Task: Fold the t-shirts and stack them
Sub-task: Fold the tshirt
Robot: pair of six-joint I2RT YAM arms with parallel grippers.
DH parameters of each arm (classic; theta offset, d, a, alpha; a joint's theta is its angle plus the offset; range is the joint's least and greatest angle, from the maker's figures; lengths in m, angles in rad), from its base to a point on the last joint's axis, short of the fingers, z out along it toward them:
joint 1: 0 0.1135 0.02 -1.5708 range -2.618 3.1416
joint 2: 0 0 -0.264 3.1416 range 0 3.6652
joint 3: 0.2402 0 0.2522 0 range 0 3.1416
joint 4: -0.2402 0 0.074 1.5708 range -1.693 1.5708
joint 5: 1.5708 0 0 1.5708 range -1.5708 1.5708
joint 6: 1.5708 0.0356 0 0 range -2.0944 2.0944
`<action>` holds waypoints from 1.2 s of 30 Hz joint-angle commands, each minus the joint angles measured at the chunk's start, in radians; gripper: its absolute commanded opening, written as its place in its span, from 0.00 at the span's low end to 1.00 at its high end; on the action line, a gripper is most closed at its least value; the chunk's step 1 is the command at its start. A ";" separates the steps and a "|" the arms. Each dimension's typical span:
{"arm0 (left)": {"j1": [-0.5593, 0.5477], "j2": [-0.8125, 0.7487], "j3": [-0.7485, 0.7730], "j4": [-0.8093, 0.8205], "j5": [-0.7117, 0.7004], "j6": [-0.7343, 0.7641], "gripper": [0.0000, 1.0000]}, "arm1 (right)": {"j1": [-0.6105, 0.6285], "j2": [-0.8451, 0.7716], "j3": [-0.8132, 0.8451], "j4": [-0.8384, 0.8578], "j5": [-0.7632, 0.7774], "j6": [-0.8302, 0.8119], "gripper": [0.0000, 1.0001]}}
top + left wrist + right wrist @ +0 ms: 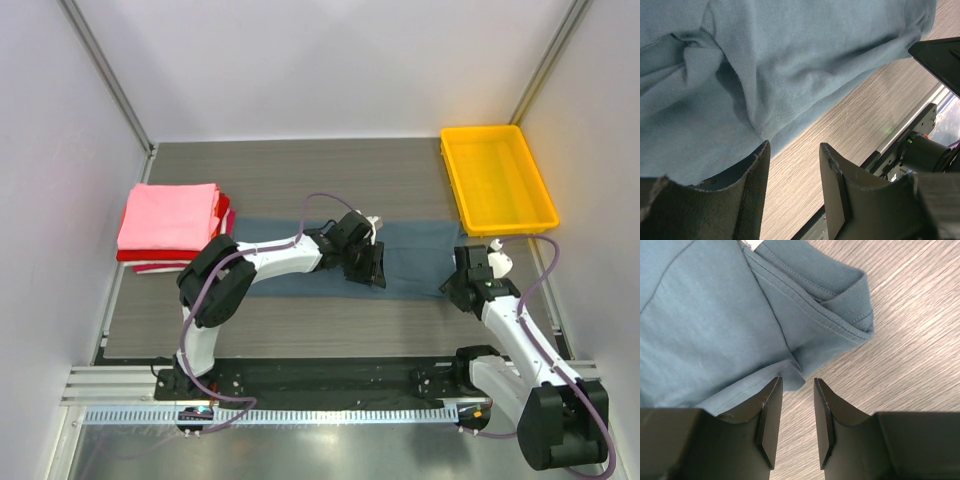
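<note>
Your blue-grey t-shirt (pixel 420 255) lies flat across the middle of the table (pixel 300 170). Your left gripper (pixel 794 147) and right gripper (pixel 797 381) sit at its near edge, both half open, holding nothing. The white collar tag (pixel 755 244) is too cut off to read.

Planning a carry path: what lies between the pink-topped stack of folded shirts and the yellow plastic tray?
The top view shows the flat slate-blue cotton t-shirt there, the left hand over it.

Left gripper (pixel 794 150), jaws parted over bare wood-grain table (pixel 855 120), at the hem of the creased blue-grey t-shirt (pixel 790 60).
</note>
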 commanded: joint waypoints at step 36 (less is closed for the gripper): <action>-0.146 -0.025 0.057 0.215 -0.211 0.386 0.50 | -0.013 0.195 0.241 -0.159 -0.198 0.199 0.01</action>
